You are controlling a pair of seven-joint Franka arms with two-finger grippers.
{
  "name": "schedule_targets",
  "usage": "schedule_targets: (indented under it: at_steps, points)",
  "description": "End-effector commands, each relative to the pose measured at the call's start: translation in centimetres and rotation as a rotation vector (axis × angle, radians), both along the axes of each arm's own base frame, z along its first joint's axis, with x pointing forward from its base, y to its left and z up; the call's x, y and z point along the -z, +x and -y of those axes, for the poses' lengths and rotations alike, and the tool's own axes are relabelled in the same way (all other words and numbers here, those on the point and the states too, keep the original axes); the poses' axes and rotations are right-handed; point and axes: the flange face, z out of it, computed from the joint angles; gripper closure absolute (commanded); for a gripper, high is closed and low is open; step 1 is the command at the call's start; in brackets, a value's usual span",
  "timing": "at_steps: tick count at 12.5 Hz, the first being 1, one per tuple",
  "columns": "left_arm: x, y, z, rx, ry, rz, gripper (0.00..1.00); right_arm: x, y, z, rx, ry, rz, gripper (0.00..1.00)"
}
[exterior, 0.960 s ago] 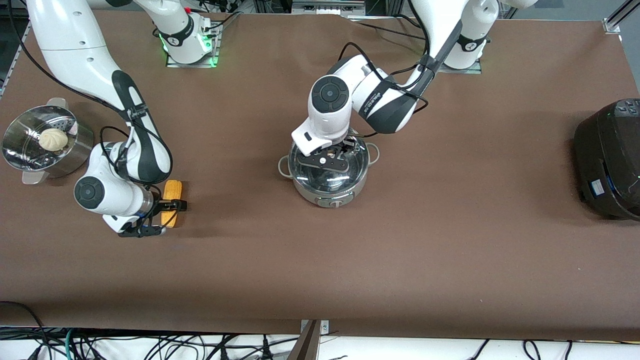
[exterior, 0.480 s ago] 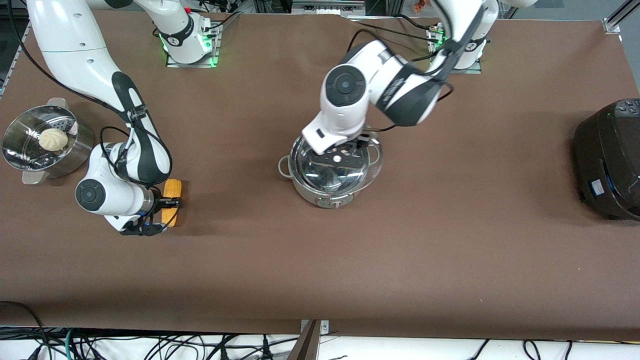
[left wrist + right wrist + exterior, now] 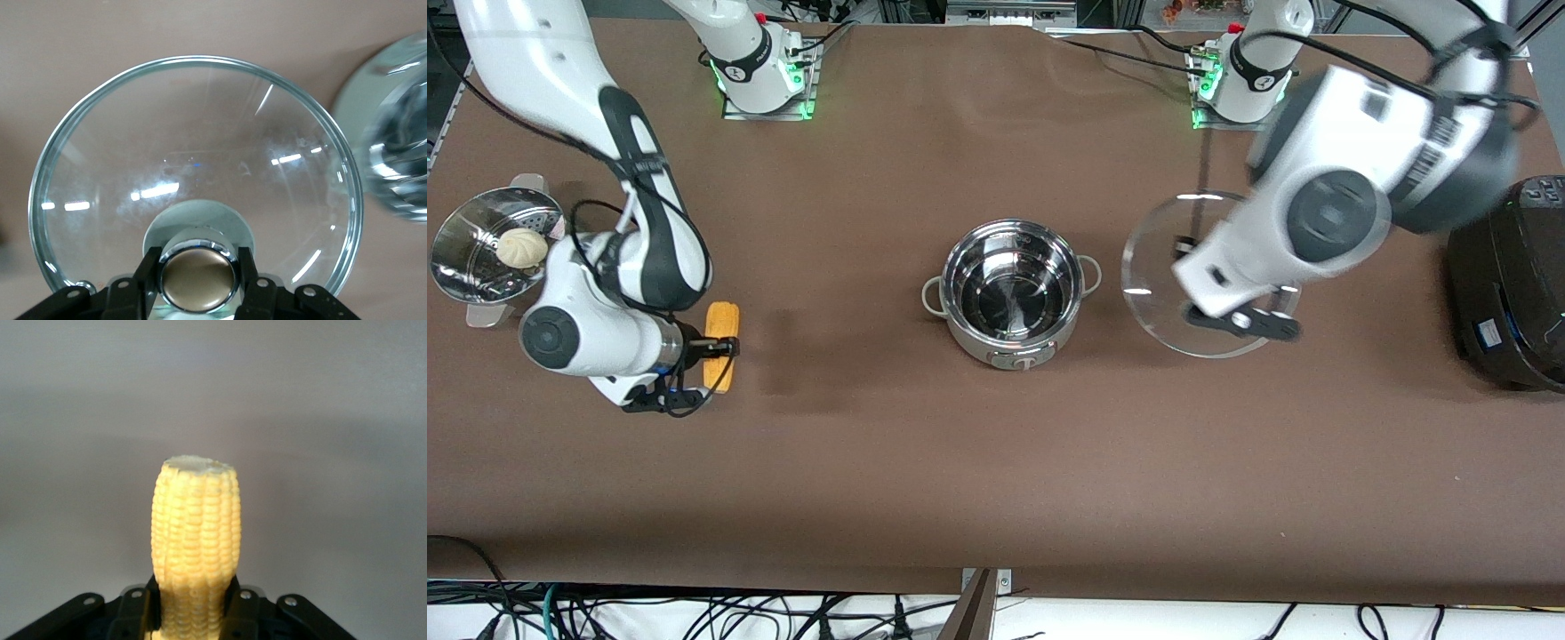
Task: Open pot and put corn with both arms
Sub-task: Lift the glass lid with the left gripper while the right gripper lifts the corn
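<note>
- Your left arm (image 3: 1360,187) is smeared with motion blur in the front view, but the left gripper (image 3: 1240,322) fingers still show there.
- In the left wrist view the pot (image 3: 400,133) is blurred and cut off by the edge.
- The corn (image 3: 195,547) runs off the right wrist view's edge, base unseen.
- The cooker (image 3: 1507,284) is cropped at the frame edge.

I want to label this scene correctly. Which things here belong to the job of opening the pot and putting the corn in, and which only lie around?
Part of the job:
- pot, open
- glass lid, held by the left gripper above the table beside the pot
- corn, held by the right gripper

Just lying about:
- steamer with a bun
- black cooker
</note>
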Motion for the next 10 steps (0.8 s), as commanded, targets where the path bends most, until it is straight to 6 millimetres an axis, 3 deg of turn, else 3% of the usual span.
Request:
schedule_targets:
  at_steps: [1,3,5,6,7,10]
  points:
    - [6.7,2.1,-10.8,0.126,-0.124,0.003,0.96,-10.9,-1.8,-6.4,0.05,0.075,-0.037,1.0]
    - [14.3,1.1,-15.3,0.145,-0.155,0.054,0.96,-16.1,-3.0,-14.5,0.092,0.117,-0.009,1.0]
    - [18.9,-1.0,-15.6,0.156,-0.167,0.067,0.94,-17.9,-5.8,-23.4,0.088,0.124,0.02,1.0]
    - [20.8,-1.9,-15.8,0.157,-0.168,0.064,0.91,-17.6,-7.2,-27.6,0.091,0.117,0.046,1.0]
    - [22.1,-2.5,-15.9,0.156,-0.169,0.083,0.77,-16.6,-8.5,-31.3,0.107,0.109,0.064,1.0]
    - [22.8,-2.6,-15.8,0.158,-0.17,0.088,0.37,-9.7,-12.5,-41.3,0.139,0.058,0.114,1.0]
